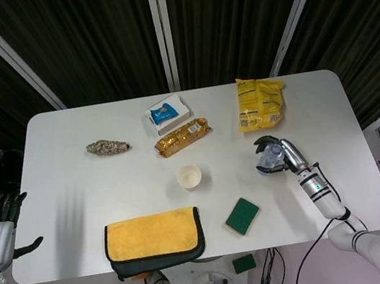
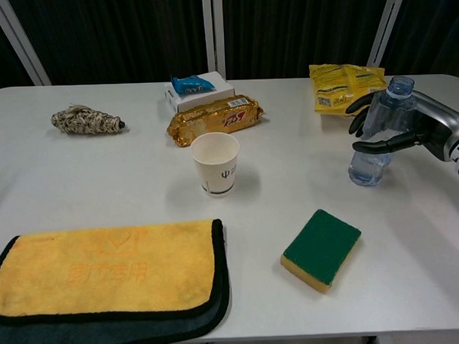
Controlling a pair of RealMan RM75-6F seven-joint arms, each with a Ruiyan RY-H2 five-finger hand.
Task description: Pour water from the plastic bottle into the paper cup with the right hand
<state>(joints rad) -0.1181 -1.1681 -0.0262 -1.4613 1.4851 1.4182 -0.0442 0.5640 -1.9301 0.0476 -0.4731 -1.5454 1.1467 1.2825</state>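
Right hand (image 2: pixel 394 128) fingers half-spread around the upright plastic bottle (image 2: pixel 375 133) at far right, grip looks loose; let go of it and draw the hand away, leaving it standing.

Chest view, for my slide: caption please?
Right hand around upright bottle, right of the paper cup.

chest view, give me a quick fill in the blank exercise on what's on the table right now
1. The plastic bottle stands upright with its cap ____.
2. The green sponge lies to the ____ of the yellow cloth.
3. The paper cup stands in front of the ____ snack packet.
4. The right hand has its fingers around the ____.

Missing words: off; right; gold; bottle
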